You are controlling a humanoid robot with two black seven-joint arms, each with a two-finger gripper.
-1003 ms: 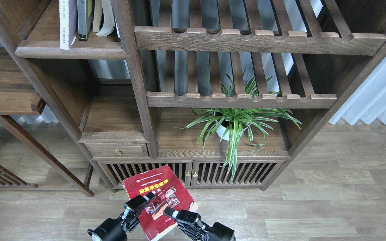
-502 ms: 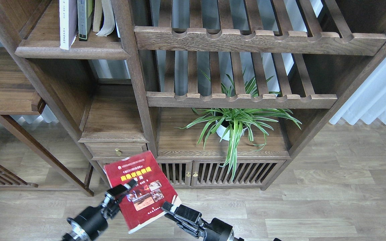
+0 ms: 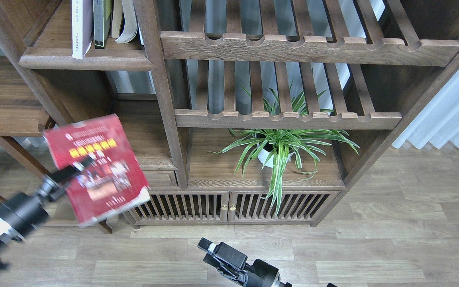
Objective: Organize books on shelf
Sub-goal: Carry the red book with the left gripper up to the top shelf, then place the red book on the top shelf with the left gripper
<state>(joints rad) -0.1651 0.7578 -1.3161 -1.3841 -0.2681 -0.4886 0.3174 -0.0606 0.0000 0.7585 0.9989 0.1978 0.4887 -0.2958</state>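
In the head view, we are holding the red book point(image 3: 96, 167) up in the air with our left gripper point(image 3: 79, 165), whose fingers are clamped on the book's left edge, one dark finger lying across the cover. The book is blurred, tilted, its cover facing us, in front of the lower left part of the bookcase and well below the shelf point(image 3: 86, 61) at the top left. On that shelf, a pale white book point(image 3: 81, 26) and a dark book point(image 3: 102, 22) are standing upright side by side, with a cream-paged book point(image 3: 126, 22) splaying just to their right. Our right gripper point(image 3: 209, 249) is hanging low over the floor point(image 3: 393, 239), touching nothing; we cannot tell whether its fingers are apart. A potted plant point(image 3: 279, 147) is sitting in the middle compartment under the slatted racks point(image 3: 289, 48).
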